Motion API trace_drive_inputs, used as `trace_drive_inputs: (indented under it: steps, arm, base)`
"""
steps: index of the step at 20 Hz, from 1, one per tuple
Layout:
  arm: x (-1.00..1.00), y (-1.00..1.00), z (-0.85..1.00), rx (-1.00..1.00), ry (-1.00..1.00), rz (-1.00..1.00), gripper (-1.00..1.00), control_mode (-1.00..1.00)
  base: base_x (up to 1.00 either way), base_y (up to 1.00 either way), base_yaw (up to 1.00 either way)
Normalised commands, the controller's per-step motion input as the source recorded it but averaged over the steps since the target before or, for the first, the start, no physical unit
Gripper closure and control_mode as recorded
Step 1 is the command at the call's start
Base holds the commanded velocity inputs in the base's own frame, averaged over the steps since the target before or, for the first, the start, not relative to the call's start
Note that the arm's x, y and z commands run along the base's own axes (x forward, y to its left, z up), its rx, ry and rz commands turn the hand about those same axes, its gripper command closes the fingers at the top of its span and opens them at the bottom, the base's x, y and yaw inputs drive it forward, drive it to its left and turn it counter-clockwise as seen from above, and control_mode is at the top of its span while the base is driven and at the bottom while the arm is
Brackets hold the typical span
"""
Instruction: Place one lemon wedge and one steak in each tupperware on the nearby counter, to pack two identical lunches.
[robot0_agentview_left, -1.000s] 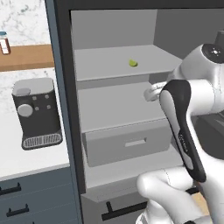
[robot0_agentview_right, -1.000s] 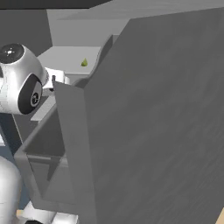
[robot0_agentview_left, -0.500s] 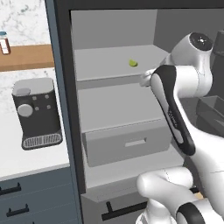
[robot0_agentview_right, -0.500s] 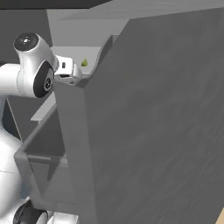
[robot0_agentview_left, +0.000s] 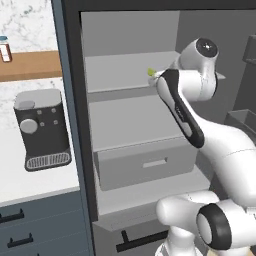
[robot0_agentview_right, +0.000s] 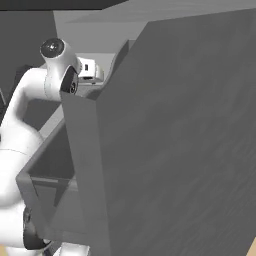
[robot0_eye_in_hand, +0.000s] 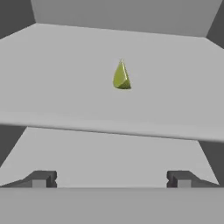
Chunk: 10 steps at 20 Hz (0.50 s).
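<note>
Big open fridge (robot0_agentview_left: 135, 145) takes up the middle of the left base view, its grey door (robot0_agentview_right: 185, 150) swung out and walling off most of the right base view. The white arm (robot0_agentview_left: 200, 125) reaches up into it at the level of the upper shelf (robot0_eye_in_hand: 65, 87). To the left, the counter (robot0_agentview_left: 30, 185) of white marble look carries a dark coffee machine (robot0_agentview_left: 42, 129), and above it a wooden wall shelf (robot0_agentview_left: 27, 65) holds a small bottle (robot0_agentview_left: 5, 49) whose label is too small to read. Below the upper shelf sits a grey drawer (robot0_agentview_left: 145, 162), shut, so its contents can't be told.

Now the gripper (robot0_eye_in_hand: 111, 178): in the hand view its two dark fingertips (robot0_eye_in_hand: 41, 178) stand far apart at the bottom, jaws wide open, nothing between them. Straight ahead and centred between the tips lies the lemon wedge (robot0_eye_in_hand: 121, 76), yellow-green, point up, alone on the upper shelf, well apart from the gripper and past the shelf's front edge. In the left base view the same wedge (robot0_agentview_left: 151, 72) peeks out just beside the arm's wrist
</note>
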Motion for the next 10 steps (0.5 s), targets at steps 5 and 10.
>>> trace_drive_inputs:
  steps: [5,10]
  arm:
    - [0.93,0.00,0.00,0.00,-0.01,0.00,-1.00,-1.00]
    - [0.79,0.00,0.02,0.01,0.01,-0.01,-1.00,-1.00]
  base:
    - [0.00,0.00,0.00]
    - [0.00,0.00,0.00]
